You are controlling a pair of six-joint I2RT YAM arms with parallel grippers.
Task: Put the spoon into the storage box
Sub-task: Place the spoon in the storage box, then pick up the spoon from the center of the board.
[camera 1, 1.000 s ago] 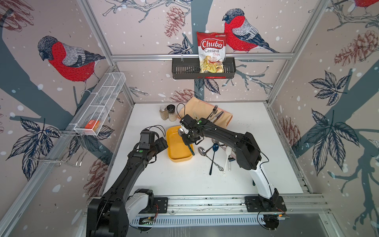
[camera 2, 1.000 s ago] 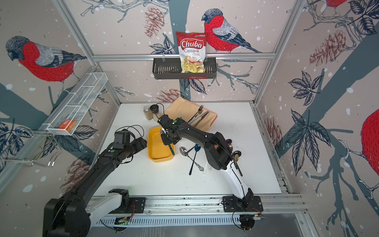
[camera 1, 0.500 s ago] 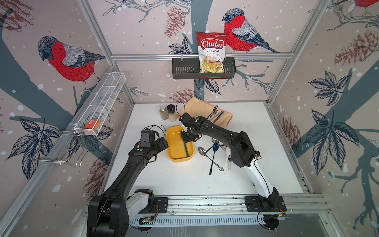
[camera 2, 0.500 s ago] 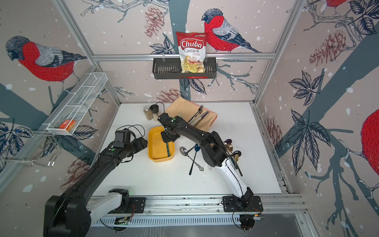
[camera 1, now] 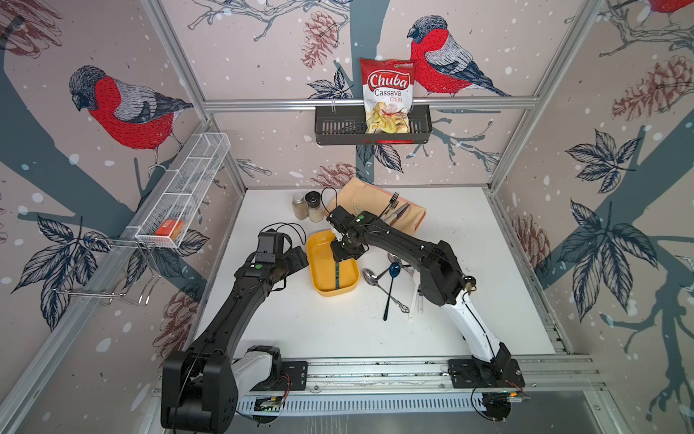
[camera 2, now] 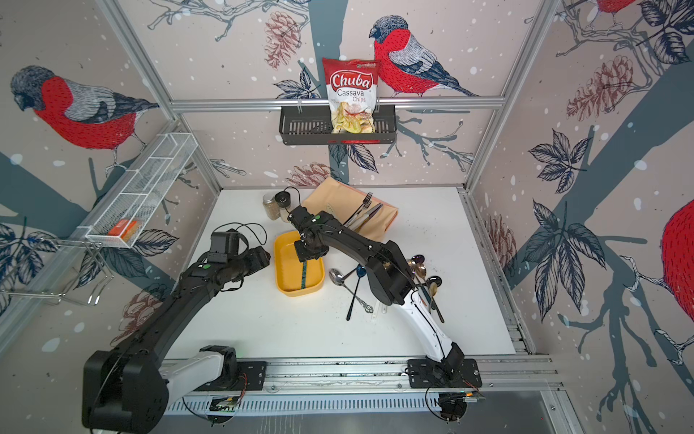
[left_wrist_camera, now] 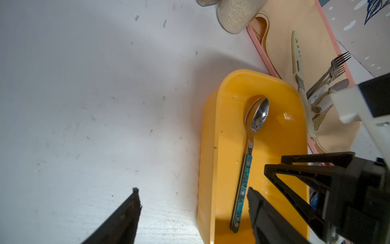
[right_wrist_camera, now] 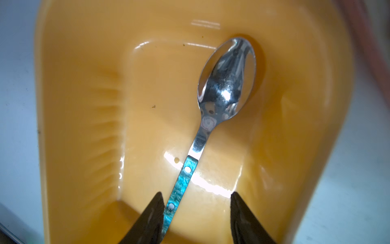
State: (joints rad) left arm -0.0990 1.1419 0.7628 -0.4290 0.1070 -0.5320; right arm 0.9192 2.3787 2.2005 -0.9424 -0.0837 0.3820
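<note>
**The spoon is in the yellow box now.**

The right end effector (right_wrist_camera: 196, 195) has just let go. A moment ago its jaws were shut on the spoon's blue handle, and now they stand apart with the handle between them, close to one finger. The spoon (right_wrist_camera: 226, 78) lies down inside the storage box (right_wrist_camera: 69, 118), and all of it is in. The left end effector (left_wrist_camera: 192, 190) is open too and holds nothing. It sits just beside the box, over the table (left_wrist_camera: 84, 84). I think the job for this spoon is done. The right arm should only need to lift away without bumping the handle. More spoons (camera 1: 370, 276) lie on the table near the box.
</note>
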